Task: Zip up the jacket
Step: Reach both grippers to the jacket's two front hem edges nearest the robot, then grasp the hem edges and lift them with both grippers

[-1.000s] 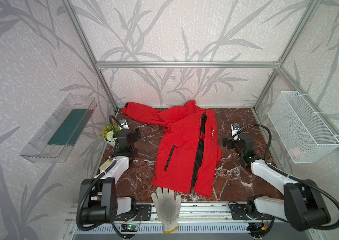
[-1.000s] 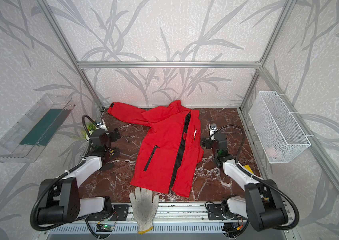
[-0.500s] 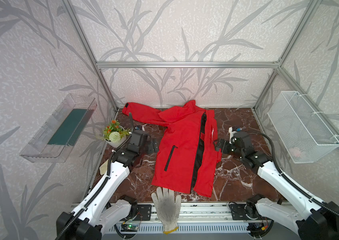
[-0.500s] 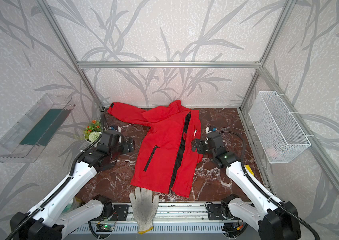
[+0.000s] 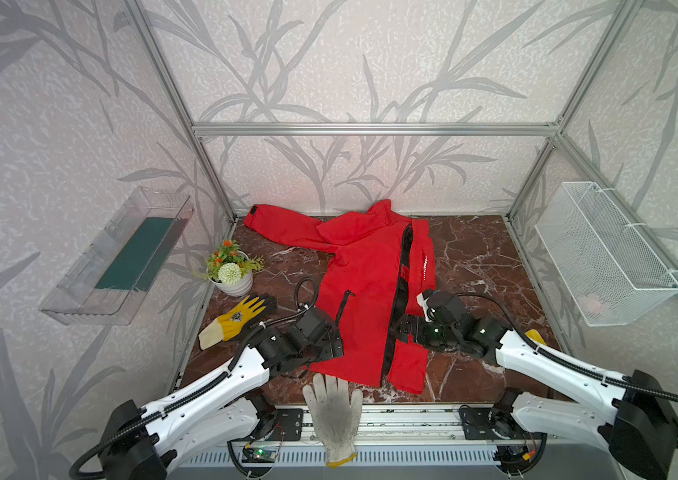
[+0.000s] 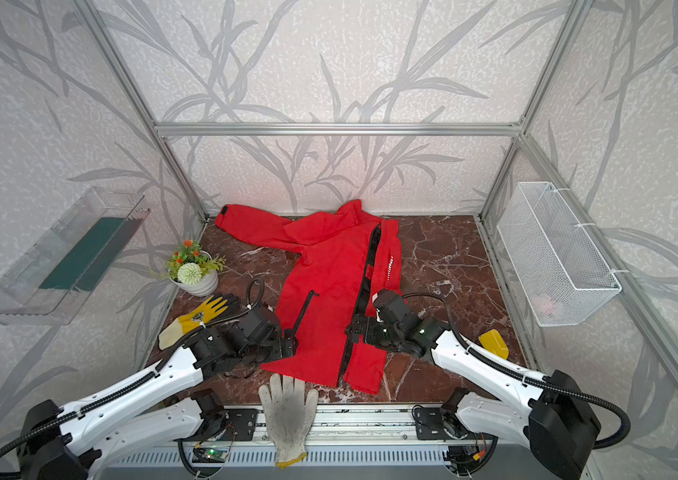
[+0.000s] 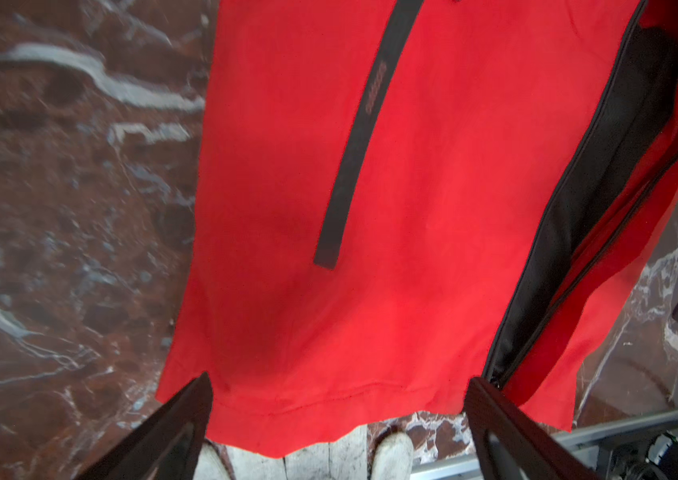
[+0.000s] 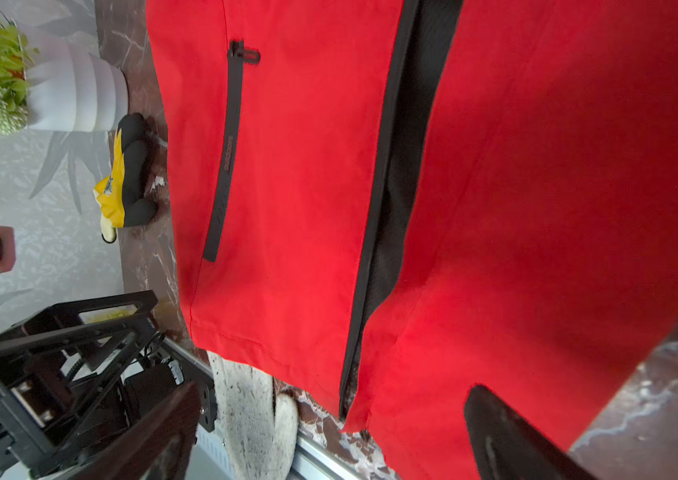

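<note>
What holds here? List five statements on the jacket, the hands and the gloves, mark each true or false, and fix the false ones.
1. The jacket lies spread on the table with black lining showing between its front panels. True.
2. Both hands are shut on the jacket's hem. False: the left hand and the right hand are open and hold nothing.
3. A white glove lies at the table's near edge, by the hem. True.
4. The yellow glove lies on the jacket. False: it lies on the table beside the potted plant, apart from the jacket.
5. The pocket zipper is on the panel nearer the left hand. True.
</note>
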You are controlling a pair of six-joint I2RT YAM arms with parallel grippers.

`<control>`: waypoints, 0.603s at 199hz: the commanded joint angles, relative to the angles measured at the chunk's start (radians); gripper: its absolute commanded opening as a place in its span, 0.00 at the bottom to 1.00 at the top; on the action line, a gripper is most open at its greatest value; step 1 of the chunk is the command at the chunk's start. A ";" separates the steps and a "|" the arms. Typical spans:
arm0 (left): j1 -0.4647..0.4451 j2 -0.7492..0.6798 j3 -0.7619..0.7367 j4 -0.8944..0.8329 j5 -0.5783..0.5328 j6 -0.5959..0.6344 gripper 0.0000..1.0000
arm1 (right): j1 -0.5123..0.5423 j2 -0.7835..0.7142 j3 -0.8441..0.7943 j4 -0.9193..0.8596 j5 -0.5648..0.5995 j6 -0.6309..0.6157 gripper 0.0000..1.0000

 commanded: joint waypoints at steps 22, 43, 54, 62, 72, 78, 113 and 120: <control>-0.012 -0.053 -0.063 -0.009 0.033 -0.168 0.96 | 0.071 0.016 -0.036 0.060 -0.001 0.101 0.99; -0.013 -0.068 -0.086 -0.037 0.080 -0.187 0.95 | 0.090 0.002 -0.065 0.088 0.009 0.142 0.99; -0.013 -0.079 -0.109 -0.014 0.125 -0.215 0.95 | 0.100 -0.007 -0.078 0.097 0.018 0.157 0.99; -0.014 -0.091 -0.131 0.018 0.154 -0.236 0.94 | 0.106 -0.015 -0.088 0.102 0.024 0.166 0.99; -0.017 -0.106 -0.159 0.050 0.177 -0.262 0.93 | 0.112 -0.022 -0.099 0.106 0.030 0.174 0.99; -0.021 -0.114 -0.172 0.066 0.182 -0.272 0.93 | 0.116 -0.027 -0.106 0.108 0.033 0.177 0.99; -0.036 -0.137 -0.183 0.033 0.200 -0.291 0.91 | 0.118 -0.047 -0.136 0.115 0.037 0.191 0.99; -0.044 -0.144 -0.188 0.046 0.203 -0.303 0.91 | 0.118 -0.051 -0.139 0.115 0.039 0.190 0.99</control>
